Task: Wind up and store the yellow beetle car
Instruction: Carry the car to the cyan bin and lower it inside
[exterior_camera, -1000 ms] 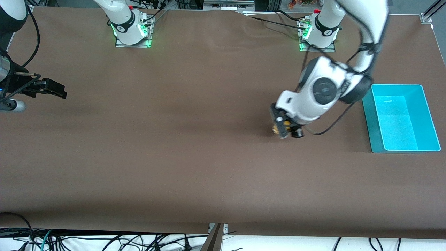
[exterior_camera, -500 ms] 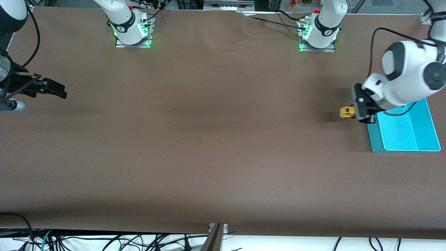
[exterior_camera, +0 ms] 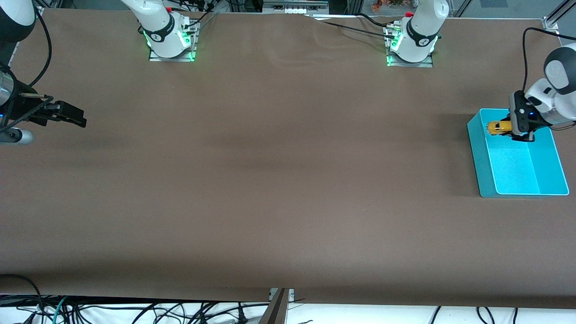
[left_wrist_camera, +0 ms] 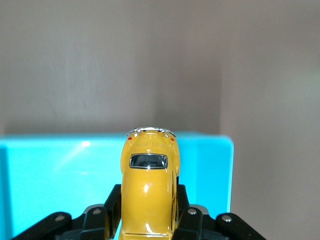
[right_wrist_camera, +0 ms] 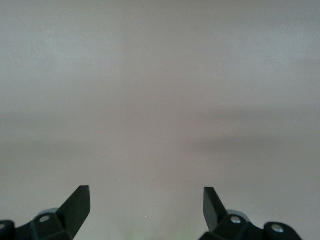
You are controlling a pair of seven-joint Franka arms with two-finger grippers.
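Note:
My left gripper point(exterior_camera: 506, 127) is shut on the yellow beetle car point(exterior_camera: 497, 128) and holds it in the air over the part of the cyan bin point(exterior_camera: 481, 155) closest to the robot bases. In the left wrist view the car point(left_wrist_camera: 149, 192) sits between the two black fingers point(left_wrist_camera: 111, 205), its tail out over the bin's wall point(left_wrist_camera: 60, 170). My right gripper point(exterior_camera: 72, 116) is open and empty, and waits at the right arm's end of the table; its wrist view shows its spread fingertips point(right_wrist_camera: 80, 202) over bare brown table.
The cyan bin stands at the left arm's end of the table and holds nothing that I can see. The brown table top point(exterior_camera: 270, 180) is bare in the middle. Cables hang along the table's edge closest to the camera.
My left gripper has carried the yellow car from over the middle of the table toward the left arm's end, and it is now over the cyan bin. The right arm has not moved.

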